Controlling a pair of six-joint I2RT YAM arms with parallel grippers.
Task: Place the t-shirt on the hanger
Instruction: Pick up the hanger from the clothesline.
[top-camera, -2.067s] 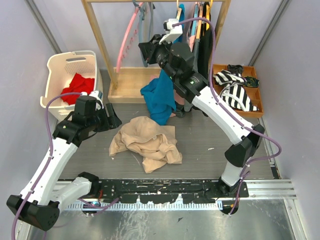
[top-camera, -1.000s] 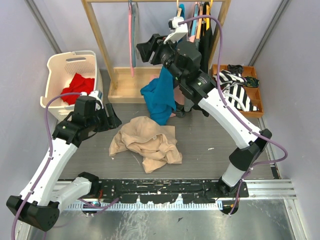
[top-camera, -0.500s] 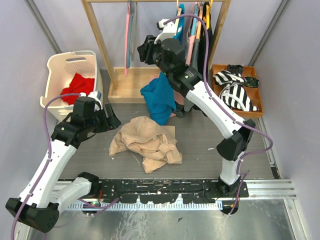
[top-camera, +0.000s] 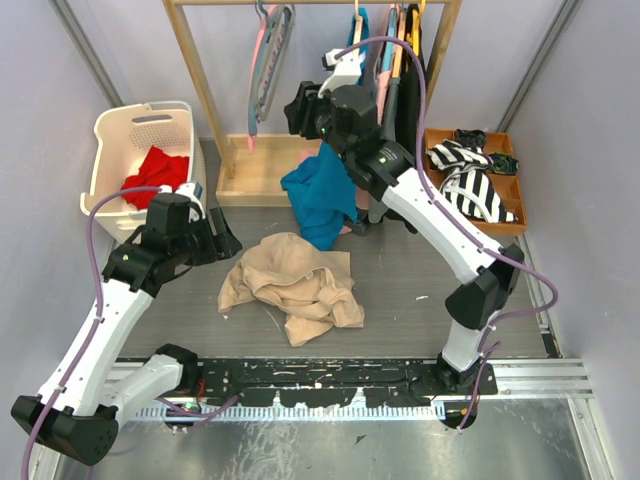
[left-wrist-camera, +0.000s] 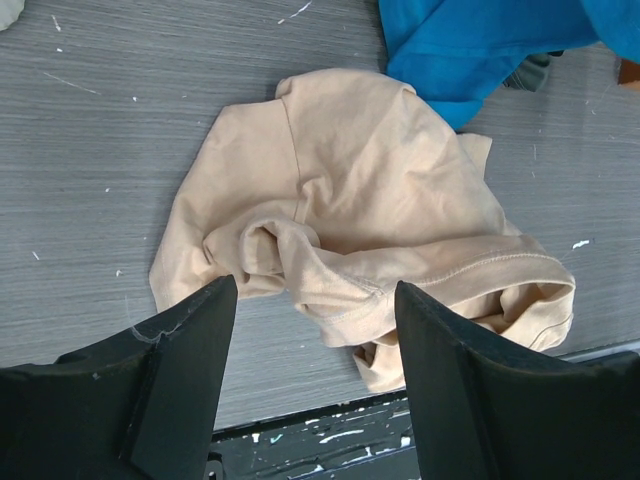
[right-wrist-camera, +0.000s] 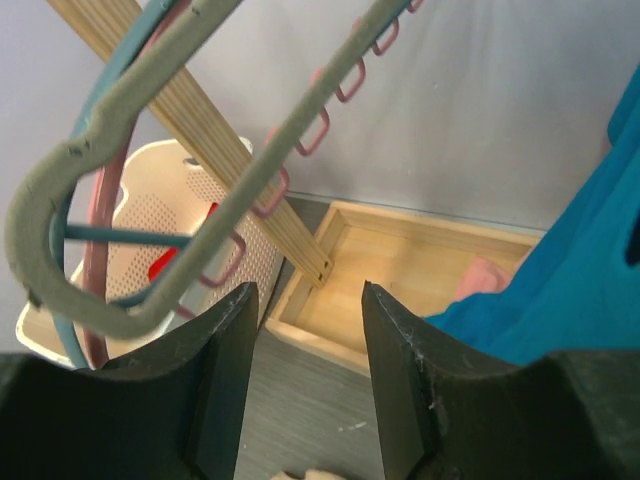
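Two arms work over the grey table (top-camera: 400, 270). The t-shirt (top-camera: 290, 285) lies crumpled near its middle, close to the near edge. Its far edge meets the hem of a teal-blue garment (top-camera: 320, 195) that hangs down under the right arm. The left tool (top-camera: 215, 240) hovers just left of the heap. In the left wrist view its two fingers (left-wrist-camera: 180, 370) stand wide apart above the t-shirt (left-wrist-camera: 350, 230), with nothing between them. The right tool (top-camera: 295, 105) is raised at the far side by the wooden rack (top-camera: 195, 70). In its wrist view the jaws are parted and hold nothing. The hanger (right-wrist-camera: 120, 100) hangs ahead of them and up to the left, apart from the fingers, bunched with a pink hanger (right-wrist-camera: 300, 130) and a blue-grey one. From above the hanger (top-camera: 277, 50) shows just left of the right tool. At the far left a white basket (top-camera: 105, 130) holds a red cloth (top-camera: 160, 165).
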